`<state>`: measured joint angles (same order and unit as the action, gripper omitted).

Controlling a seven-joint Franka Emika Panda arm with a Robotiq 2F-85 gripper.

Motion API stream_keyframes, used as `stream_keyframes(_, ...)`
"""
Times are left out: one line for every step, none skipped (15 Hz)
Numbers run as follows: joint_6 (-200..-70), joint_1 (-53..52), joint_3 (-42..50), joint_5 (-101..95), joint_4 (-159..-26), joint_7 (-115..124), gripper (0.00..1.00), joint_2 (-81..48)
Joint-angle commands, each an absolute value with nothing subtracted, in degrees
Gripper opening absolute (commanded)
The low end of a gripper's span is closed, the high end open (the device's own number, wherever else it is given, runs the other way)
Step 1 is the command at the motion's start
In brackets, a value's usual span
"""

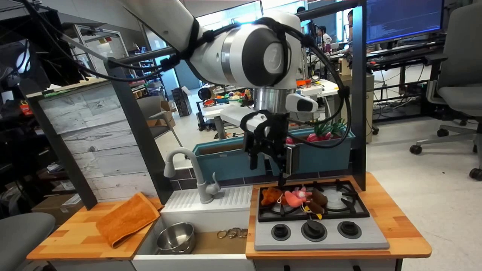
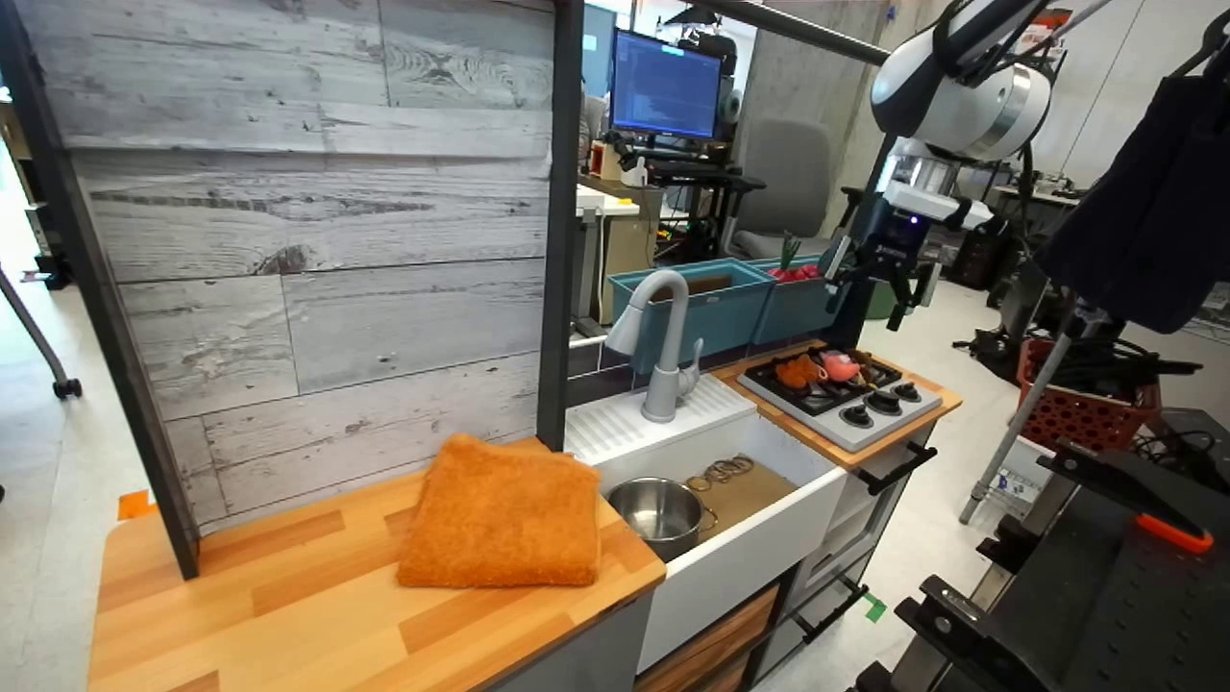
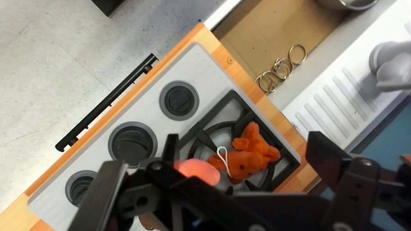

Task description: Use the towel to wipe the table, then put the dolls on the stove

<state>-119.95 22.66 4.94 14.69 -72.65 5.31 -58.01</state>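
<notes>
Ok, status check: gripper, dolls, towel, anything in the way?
Gripper open, holding nothing, above the stove. Dolls on it, nothing seen in between. Towel on the table beside the sink.

Below my hand: the dolls, on the stove.
In an exterior view, the sink lies left of my hand, the pot and rings inside it; farther left, beyond the sink, the towel rests on the desk. The planters stand behind my hand.

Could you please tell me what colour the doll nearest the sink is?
That doll is reddish-orange, showing best in the wrist view.
</notes>
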Motion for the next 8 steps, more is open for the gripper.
stream_keyframes(-122.4, 21.8, 5.1, 11.2, -86.7, -4.6, 1.0, -46.7)
stream_keyframes(-123.1, 21.9, 5.0, 10.7, -89.1, -7.7, 1.0, -44.6)
stream_keyframes(-123.6, 22.0, 4.6, 10.5, -91.7, -10.7, 1.0, -42.2)
stream_keyframes(-122.6, 22.2, 4.2, 10.2, -94.3, -13.8, 1.0, -39.7)
stream_keyframes(-120.9, 21.7, 4.5, 9.2, -97.0, -15.9, 1.0, -37.2)
stream_keyframes(-120.6, 22.0, 5.0, 11.0, -88.3, -11.8, 1.0, -44.3)
stream_keyframes(-120.5, 21.9, 5.0, 10.6, -90.9, -13.6, 1.0, -42.1)
stream_keyframes(-120.5, 21.8, 5.0, 10.5, -92.9, -14.5, 1.0, -40.4)
